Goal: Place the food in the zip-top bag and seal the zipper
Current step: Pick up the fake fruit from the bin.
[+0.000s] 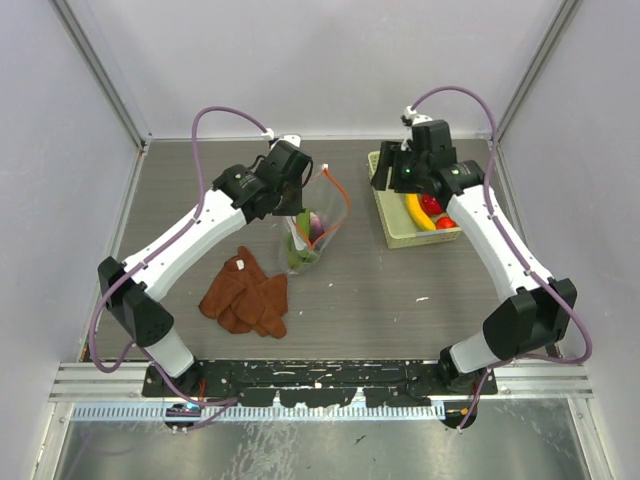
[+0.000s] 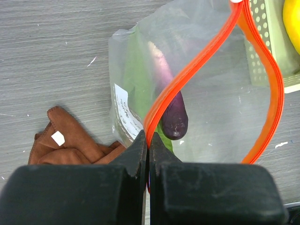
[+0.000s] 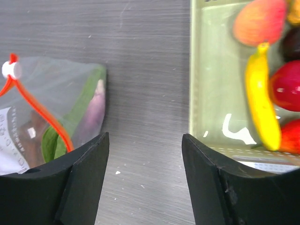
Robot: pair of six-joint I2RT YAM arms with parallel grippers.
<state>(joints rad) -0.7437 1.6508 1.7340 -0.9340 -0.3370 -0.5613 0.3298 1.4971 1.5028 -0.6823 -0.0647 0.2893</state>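
1. Arms: two, rising from the near edge of one grey counter (image 1: 400, 290), each ending in one two-finger tool.
2. Left tool (image 2: 148, 140): its fingers are pressed together, pinching the zipper (image 2: 187, 70), a single orange-red strip, near one end of the bag's mouth.
3. Right tool (image 3: 144, 138): its fingers are spread apart and hold nothing. It hangs over bare counter between the bag and the basket.
4. One zip-top bag (image 1: 318, 225): clear and wrinkled, near the middle of the counter, with its mouth gaping in a wide loop. One small white end tab (image 3: 10, 69) sits at the zipper's end away from the left tool.
5. Food inside the bag: one dark purple piece (image 2: 174, 117) and green leaves (image 2: 136, 70) beside it. The number of leaves cannot be told.
6. One pale green basket (image 1: 398, 238): right of the bag and apart from it.
7. Food in the basket: one yellow banana (image 3: 260, 103), one peach (image 3: 258, 21), one red apple (image 3: 286, 86) and a second red piece (image 3: 291, 136). One dark piece (image 3: 293, 44) and one orange-yellow piece (image 3: 294, 11) are cut off by the right wrist view's edge.
8. One rust-brown cloth (image 1: 245, 295): crumpled on the counter, left of the bag and nearer the arms, with one small white tag.
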